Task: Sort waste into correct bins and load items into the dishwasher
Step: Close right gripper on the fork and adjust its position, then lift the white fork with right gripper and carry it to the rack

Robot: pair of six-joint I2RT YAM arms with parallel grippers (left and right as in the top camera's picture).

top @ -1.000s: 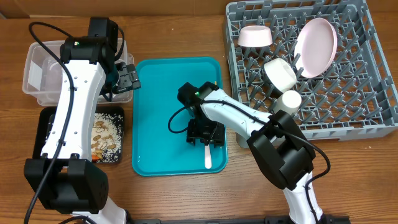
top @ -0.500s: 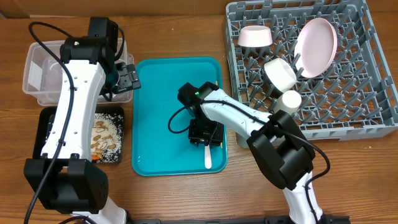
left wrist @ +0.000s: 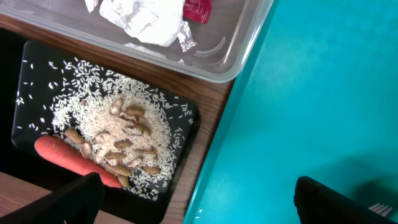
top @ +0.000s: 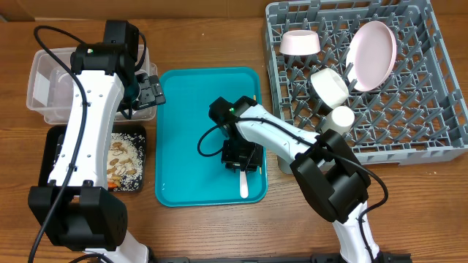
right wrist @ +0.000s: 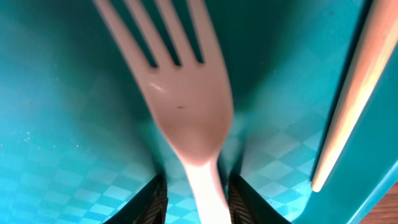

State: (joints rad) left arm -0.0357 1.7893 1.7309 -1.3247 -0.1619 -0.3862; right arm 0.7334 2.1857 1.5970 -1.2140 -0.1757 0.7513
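At the teal tray's [top: 190, 109] five o'clock, the fork [right wrist: 186, 106] looks light and slick, so pinch its neck; your right gripper's [right wrist: 198, 194] jaws straddle it, not yet touching, and your left gripper [left wrist: 202, 199] gapes empty.

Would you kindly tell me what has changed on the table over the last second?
Only the right claw's fingers have moved, closer together around the fork. The right claw stays low over the white fork on the teal tray, the left claw stays beside the clear tub, and the dish rack holds the same dishes.
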